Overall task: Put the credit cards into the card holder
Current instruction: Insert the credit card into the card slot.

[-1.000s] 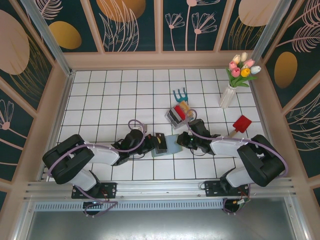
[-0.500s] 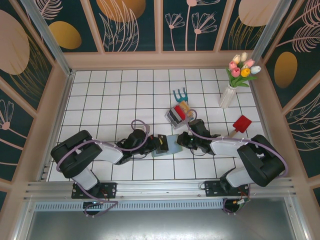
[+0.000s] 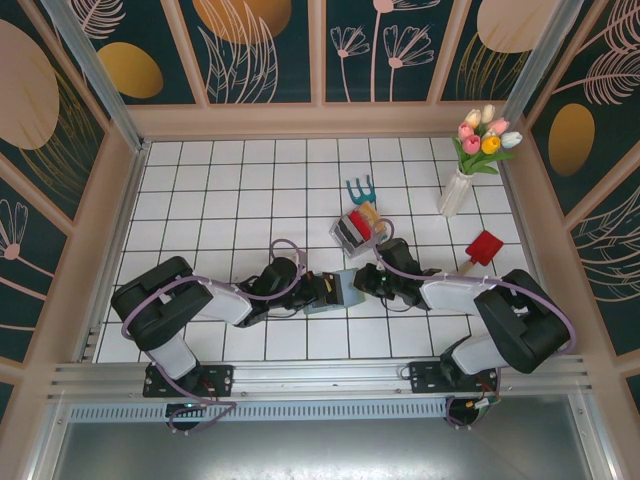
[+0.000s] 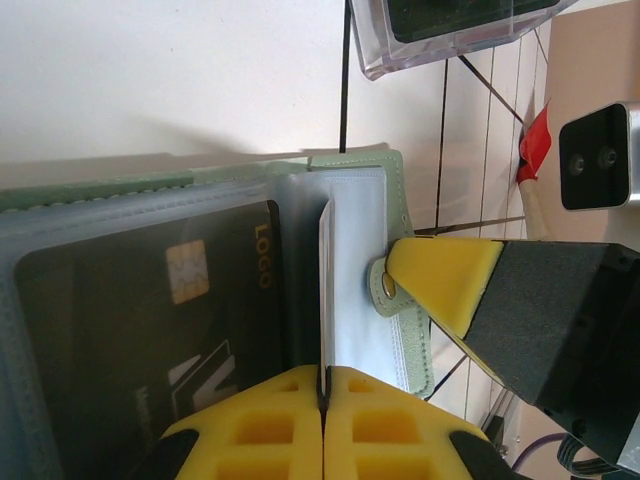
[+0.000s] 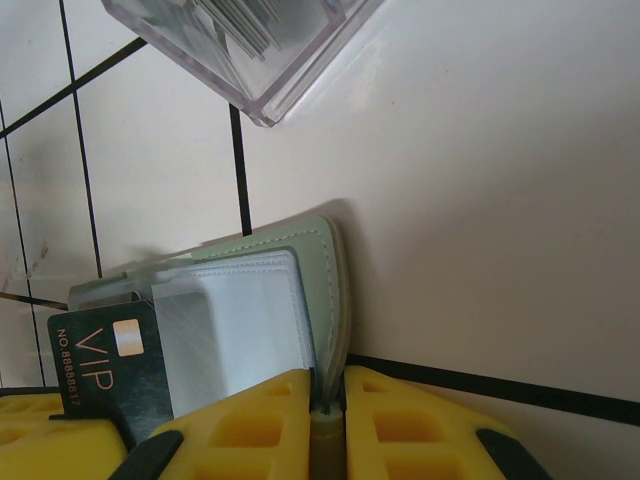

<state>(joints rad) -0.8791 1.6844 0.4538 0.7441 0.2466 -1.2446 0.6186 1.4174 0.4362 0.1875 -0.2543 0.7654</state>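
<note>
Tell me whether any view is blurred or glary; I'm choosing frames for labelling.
Top external: sharp, evenly lit. Left wrist: black card legible, faint sheen. Right wrist: card holder sharp, casting a soft shadow; clear rack slightly soft.

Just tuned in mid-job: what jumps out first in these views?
At front centre, the right gripper pinches the cover of the green card holder, while the left gripper pinches a black card edge-on. A black card sits in a clear sleeve; tulips stand far right.
</note>
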